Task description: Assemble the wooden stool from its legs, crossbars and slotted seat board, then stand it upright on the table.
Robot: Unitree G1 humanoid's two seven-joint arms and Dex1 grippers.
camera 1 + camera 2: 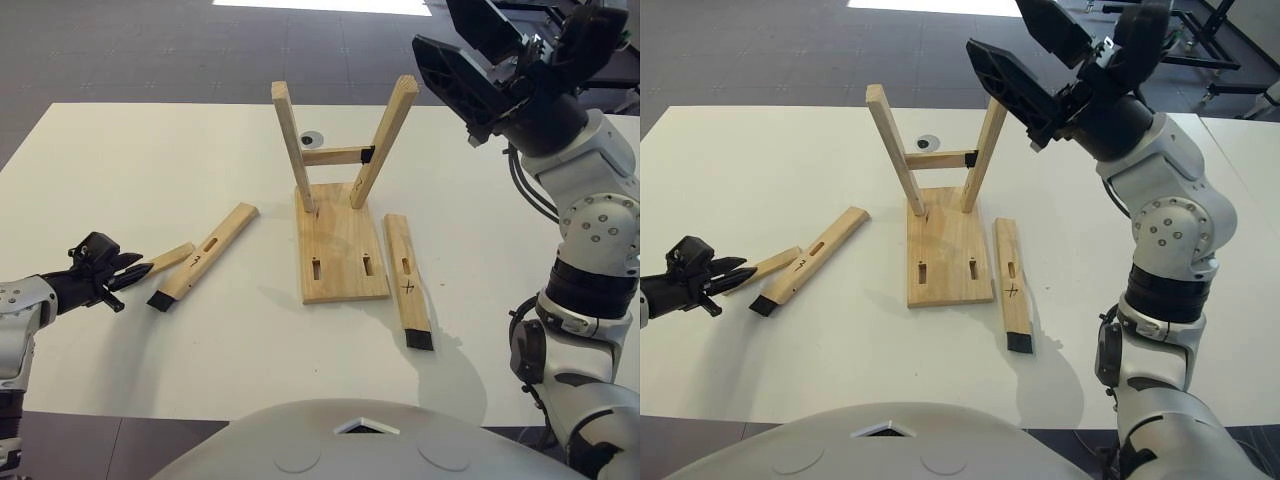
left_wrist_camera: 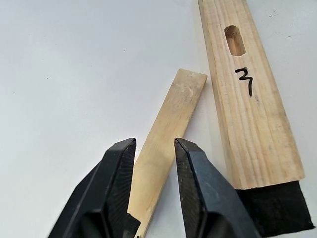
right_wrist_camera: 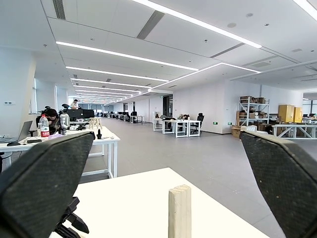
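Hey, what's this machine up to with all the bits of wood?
It is building a small stool. The seat board lies flat on the table with two legs standing in it, joined by a crossbar. Two more legs lie loose, one on each side. The left tool, open, hovers over the end of a thin loose crossbar; the right tool hangs open above the upright pair.

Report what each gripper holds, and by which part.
Right gripper holds nothing, open in the air. Left gripper hovers over one end of the loose crossbar; it is not gripping it.
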